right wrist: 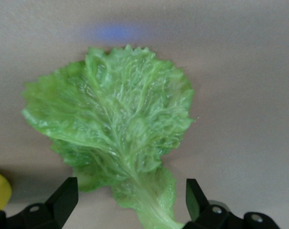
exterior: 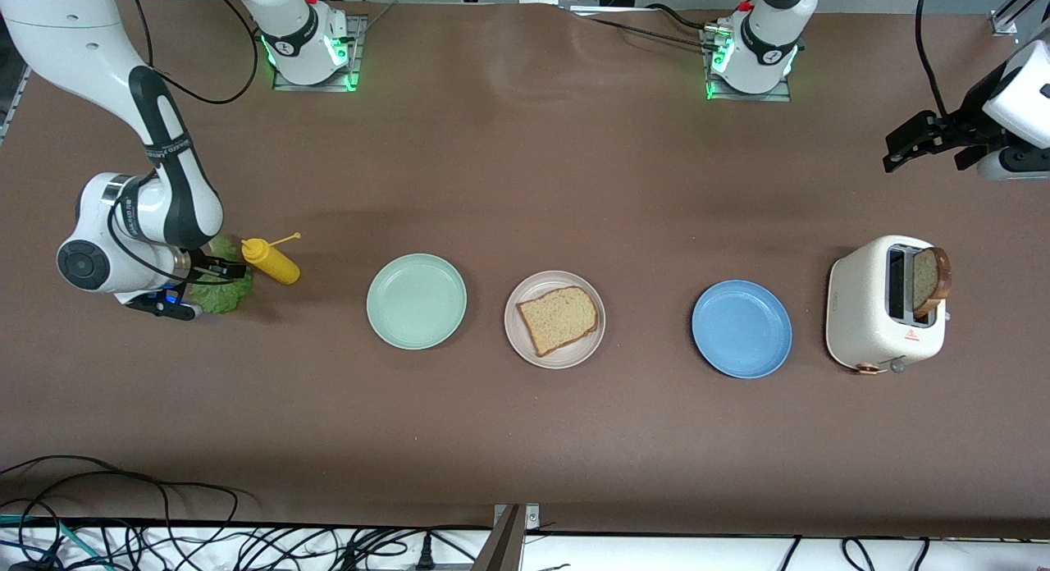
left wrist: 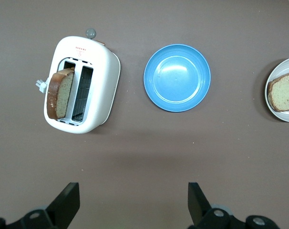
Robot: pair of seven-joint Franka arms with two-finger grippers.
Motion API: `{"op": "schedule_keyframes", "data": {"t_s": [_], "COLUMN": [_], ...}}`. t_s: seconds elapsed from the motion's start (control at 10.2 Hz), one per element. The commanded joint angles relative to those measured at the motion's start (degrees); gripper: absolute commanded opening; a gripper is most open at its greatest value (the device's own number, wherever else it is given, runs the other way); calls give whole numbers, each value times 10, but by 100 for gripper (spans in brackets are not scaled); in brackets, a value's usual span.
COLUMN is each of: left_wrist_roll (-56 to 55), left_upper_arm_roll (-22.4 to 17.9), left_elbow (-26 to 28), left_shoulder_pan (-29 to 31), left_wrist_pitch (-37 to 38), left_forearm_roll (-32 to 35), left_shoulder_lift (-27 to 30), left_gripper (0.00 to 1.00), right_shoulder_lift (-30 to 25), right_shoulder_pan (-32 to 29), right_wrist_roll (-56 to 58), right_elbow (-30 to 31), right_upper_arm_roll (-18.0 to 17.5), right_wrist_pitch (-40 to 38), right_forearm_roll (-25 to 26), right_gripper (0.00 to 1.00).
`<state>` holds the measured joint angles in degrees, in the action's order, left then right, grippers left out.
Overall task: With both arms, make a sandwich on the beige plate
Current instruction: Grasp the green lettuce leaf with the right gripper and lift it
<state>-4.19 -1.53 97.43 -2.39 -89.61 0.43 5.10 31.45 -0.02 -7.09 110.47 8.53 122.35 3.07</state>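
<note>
Right gripper (right wrist: 128, 202) hangs unclenched over lettuce leaf (right wrist: 113, 138) for pickup; left gripper (left wrist: 132, 202), unclenched, waits above table near toaster (left wrist: 82, 83).

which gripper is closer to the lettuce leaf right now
The right one. The right gripper hangs open directly over the lettuce leaf at the right arm's end of the table. The left gripper is open above bare table near the toaster.

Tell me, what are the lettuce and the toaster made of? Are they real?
The lettuce leaf looks like plastic or rubber: its green ruffles shine glossily, so it is probably a toy. The toaster seems to be smooth, cream-white plastic with a soft sheen. Whether it really works I cannot tell.
</note>
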Motion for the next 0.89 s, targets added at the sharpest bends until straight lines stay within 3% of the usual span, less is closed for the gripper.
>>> {"op": "schedule_keyframes", "data": {"t_s": [0.0,0.2,0.39,0.49,0.79], "left_wrist_roll": [0,0,0,1,0], "left_upper_arm_roll": [4,3,3,3,1], "left_elbow": [-6,-5,-6,-7,-6], "left_shoulder_pan": [2,3,2,2,3], "left_wrist_pitch": [14,17,18,18,18], "left_forearm_roll": [11,11,11,11,11], "left_shoulder_lift": [3,3,3,2,2], "left_gripper": [100,100,100,100,100], "right_shoulder_lift": [10,10,10,10,0], "right_shoulder_pan": [-11,-11,-10,-10,-10], "right_wrist_roll": [0,1,1,1,2], "right_elbow": [5,5,3,2,-3], "right_upper_arm_roll": [-4,-4,-4,-4,-5], "right_wrist_pitch": [16,17,16,16,8], "right_forearm_roll": [-4,-14,-15,-15,-15], "right_gripper": [97,42,5,0,0]}}
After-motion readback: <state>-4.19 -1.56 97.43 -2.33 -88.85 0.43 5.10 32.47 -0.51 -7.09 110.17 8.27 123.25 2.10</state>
